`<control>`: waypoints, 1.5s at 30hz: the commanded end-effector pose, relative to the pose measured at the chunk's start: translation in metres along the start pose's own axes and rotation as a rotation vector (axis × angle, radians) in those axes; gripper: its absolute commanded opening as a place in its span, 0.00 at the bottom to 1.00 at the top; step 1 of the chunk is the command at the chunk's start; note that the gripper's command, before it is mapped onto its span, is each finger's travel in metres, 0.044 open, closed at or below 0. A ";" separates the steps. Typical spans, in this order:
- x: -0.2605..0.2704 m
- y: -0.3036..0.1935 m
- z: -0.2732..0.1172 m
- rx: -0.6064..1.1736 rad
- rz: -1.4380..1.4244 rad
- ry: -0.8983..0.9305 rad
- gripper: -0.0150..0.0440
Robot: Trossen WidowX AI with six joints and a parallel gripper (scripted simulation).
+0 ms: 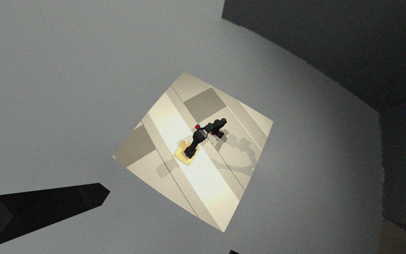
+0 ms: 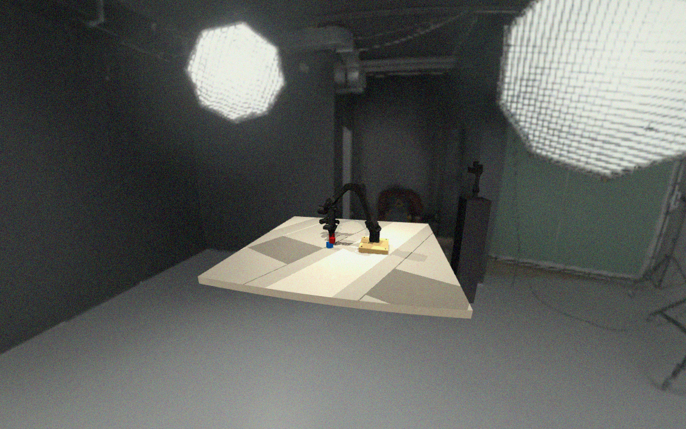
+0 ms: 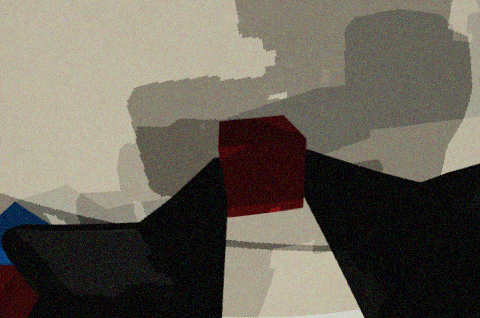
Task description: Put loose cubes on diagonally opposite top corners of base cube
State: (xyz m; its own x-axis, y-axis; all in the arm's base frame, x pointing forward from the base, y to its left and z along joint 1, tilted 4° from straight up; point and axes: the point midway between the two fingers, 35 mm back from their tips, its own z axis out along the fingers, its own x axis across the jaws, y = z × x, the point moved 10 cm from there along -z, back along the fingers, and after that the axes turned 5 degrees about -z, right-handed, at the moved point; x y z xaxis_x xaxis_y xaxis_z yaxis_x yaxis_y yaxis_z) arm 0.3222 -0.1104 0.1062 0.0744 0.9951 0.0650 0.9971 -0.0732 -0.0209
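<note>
The base cube is blue (image 1: 199, 125) (image 2: 329, 245) (image 3: 14, 218). One red cube (image 1: 196, 127) (image 3: 14, 285) overlaps one of its corners and seems to sit on top of it; my left finger partly hides both in the wrist view. The other red cube (image 1: 212, 133) (image 3: 265, 173) is between my fingertips, away from the base cube. My gripper (image 3: 259, 162) points down and is shut on this cube, with a finger against each side. In the exterior view the red cubes cannot be told apart.
The arm stands on a yellow mounting plate (image 1: 178, 154) (image 2: 383, 249) on the pale table (image 1: 226, 202) (image 2: 302, 285). The blue cube and its red cube are to the left of the held cube in the wrist view. Arm shadows cross the table.
</note>
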 end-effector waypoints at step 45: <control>0.036 0.003 -0.104 -0.014 -0.003 -0.005 0.43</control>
State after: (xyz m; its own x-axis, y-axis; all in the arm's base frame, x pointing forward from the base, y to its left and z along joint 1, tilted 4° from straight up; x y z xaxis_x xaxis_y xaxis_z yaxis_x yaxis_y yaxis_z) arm 0.3293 -0.0898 0.2082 0.0691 0.9956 0.0636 0.9975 -0.0680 -0.0195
